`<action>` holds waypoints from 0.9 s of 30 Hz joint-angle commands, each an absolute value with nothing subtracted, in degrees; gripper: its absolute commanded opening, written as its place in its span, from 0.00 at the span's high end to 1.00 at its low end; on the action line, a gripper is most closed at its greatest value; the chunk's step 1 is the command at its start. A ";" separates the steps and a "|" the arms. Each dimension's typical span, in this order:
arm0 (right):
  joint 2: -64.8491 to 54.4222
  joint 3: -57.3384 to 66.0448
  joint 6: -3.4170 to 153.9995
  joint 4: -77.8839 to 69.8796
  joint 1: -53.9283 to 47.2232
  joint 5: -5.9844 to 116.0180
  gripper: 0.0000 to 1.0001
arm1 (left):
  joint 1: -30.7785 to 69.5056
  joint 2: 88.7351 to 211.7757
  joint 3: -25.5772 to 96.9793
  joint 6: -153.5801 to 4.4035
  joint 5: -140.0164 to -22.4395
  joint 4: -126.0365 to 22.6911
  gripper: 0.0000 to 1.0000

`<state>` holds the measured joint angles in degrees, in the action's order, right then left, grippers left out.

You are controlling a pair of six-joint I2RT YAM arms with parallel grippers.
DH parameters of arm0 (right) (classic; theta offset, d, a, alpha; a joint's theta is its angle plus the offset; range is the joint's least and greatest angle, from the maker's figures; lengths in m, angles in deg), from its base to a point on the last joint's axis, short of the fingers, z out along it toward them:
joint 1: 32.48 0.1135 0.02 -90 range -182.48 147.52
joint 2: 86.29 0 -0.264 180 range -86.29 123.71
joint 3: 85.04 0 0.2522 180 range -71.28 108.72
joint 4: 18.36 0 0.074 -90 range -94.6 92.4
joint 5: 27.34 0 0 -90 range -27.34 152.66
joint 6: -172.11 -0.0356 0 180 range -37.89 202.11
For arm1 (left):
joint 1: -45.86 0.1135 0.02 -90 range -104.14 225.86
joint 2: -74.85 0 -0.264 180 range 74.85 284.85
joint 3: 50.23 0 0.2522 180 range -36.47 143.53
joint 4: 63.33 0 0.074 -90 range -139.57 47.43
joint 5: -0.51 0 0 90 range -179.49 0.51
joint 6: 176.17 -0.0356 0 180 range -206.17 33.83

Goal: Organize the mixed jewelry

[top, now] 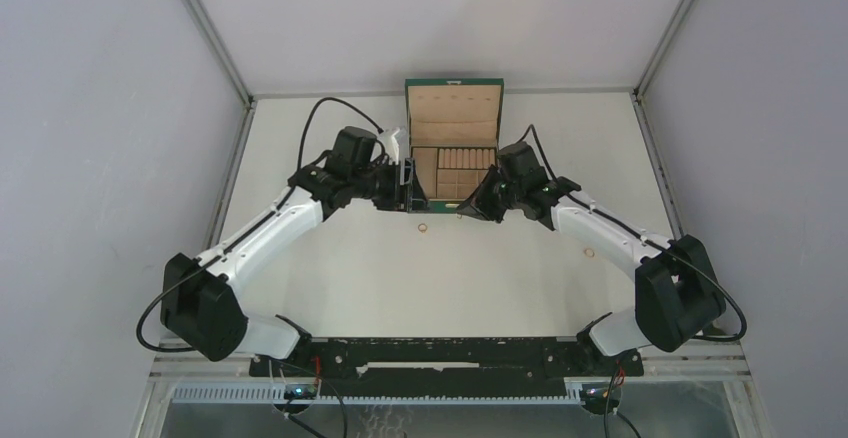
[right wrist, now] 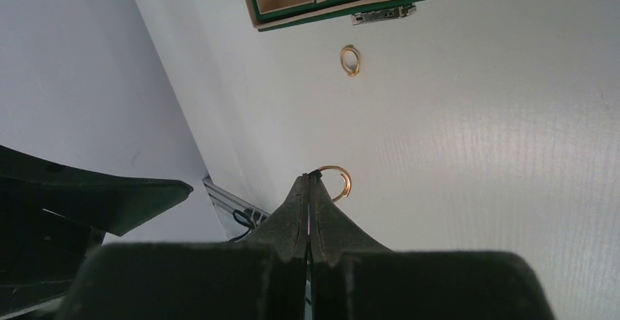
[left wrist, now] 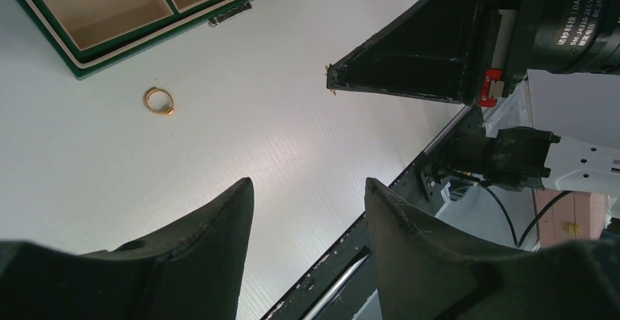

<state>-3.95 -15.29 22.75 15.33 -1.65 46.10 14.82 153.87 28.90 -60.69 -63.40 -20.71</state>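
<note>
My right gripper (right wrist: 310, 177) is shut on a thin gold ring (right wrist: 338, 182), pinched at its fingertips and held above the table in front of the box. It shows in the top view (top: 464, 212) and in the left wrist view (left wrist: 330, 79). A second gold ring (top: 422, 227) lies on the table just before the box's front edge; it also shows in the left wrist view (left wrist: 159, 101) and the right wrist view (right wrist: 351, 60). My left gripper (left wrist: 307, 183) is open and empty, by the box's front left corner (top: 408, 186). The chain is not in view.
The dark green box (top: 455, 86) with tan compartments stands open at the back middle, lid upright; its front wall and latch (right wrist: 382, 14) show in the right wrist view. Another small ring-like piece (top: 589, 252) lies on the table by the right arm.
</note>
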 commanded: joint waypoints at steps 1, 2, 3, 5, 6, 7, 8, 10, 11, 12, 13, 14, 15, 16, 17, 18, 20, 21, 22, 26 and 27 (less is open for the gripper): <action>-5.91 -15.03 21.49 14.70 -2.01 47.82 1.00 | 14.88 154.26 28.57 -60.67 -64.03 -23.01 0.38; -6.00 -15.03 21.09 14.73 -2.13 47.87 1.00 | 14.87 154.42 28.64 -60.50 -64.08 -22.99 0.38; -6.08 -15.02 20.45 14.68 -2.14 48.11 1.00 | 14.89 154.56 28.61 -60.40 -64.08 -23.04 0.38; -6.14 -15.01 18.40 14.34 -2.11 48.34 1.00 | 14.77 154.69 28.51 -59.84 -64.24 -23.37 0.38; -6.12 -15.01 16.86 14.26 -2.21 48.54 1.00 | 14.69 154.66 28.46 -59.52 -64.29 -23.71 0.38; -6.08 -14.96 15.47 14.15 -2.23 48.54 1.00 | 14.60 154.65 28.28 -59.22 -64.37 -24.04 0.38; -6.05 -14.98 14.09 13.87 -2.24 48.45 1.00 | 14.53 154.84 28.34 -58.95 -64.43 -24.25 0.38; -5.90 -14.95 11.01 13.88 -2.47 48.46 1.00 | 14.22 155.36 28.62 -58.67 -64.22 -24.51 0.39; -5.81 -14.96 9.65 14.09 -2.53 48.50 1.00 | 13.99 155.69 28.80 -58.57 -64.06 -24.57 0.39; -5.66 -14.99 8.21 14.34 -2.70 48.43 1.00 | 13.78 155.88 28.91 -58.50 -63.93 -24.70 0.40; -5.51 -15.06 7.02 14.02 -2.76 47.96 1.00 | 13.52 156.08 28.92 -58.44 -63.83 -24.85 0.40; -5.30 -14.98 6.02 13.56 -2.91 47.36 1.00 | 13.27 156.26 28.93 -58.31 -64.30 -25.11 0.40; -5.01 -14.95 5.01 12.93 -3.00 46.76 1.00 | 13.06 156.47 28.78 -58.22 -64.61 -25.51 0.41; -4.73 -14.94 4.07 12.18 -3.10 45.89 1.00 | 12.92 156.62 28.67 -58.13 -64.86 -25.87 0.41; -4.40 -14.94 3.14 11.78 -3.12 45.08 1.00 | 12.71 156.88 28.58 -57.92 -65.02 -26.23 0.41; -4.08 -14.94 2.08 11.28 -3.12 44.31 1.00 | 12.64 157.26 28.50 -57.69 -65.37 -26.66 0.41; -3.22 -14.94 0.73 10.54 -3.12 42.89 1.00 | 12.49 158.46 28.84 -57.08 -65.55 -27.46 0.42; -2.85 -14.94 0.37 9.97 -3.12 42.36 1.00 | 12.42 159.00 29.05 -56.87 -65.56 -27.70 0.42; -2.43 -14.94 0.10 9.69 -3.12 42.01 1.00 | 12.22 159.43 29.21 -56.72 -65.62 -28.08 0.43; -1.66 -14.95 -0.06 9.19 -3.12 41.39 1.00 | 11.63 161.19 29.77 -56.49 -65.24 -28.97 0.43; -1.66 -14.95 -0.06 9.05 -3.16 41.27 1.00 | 11.54 161.43 29.80 -56.33 -64.92 -29.46 0.43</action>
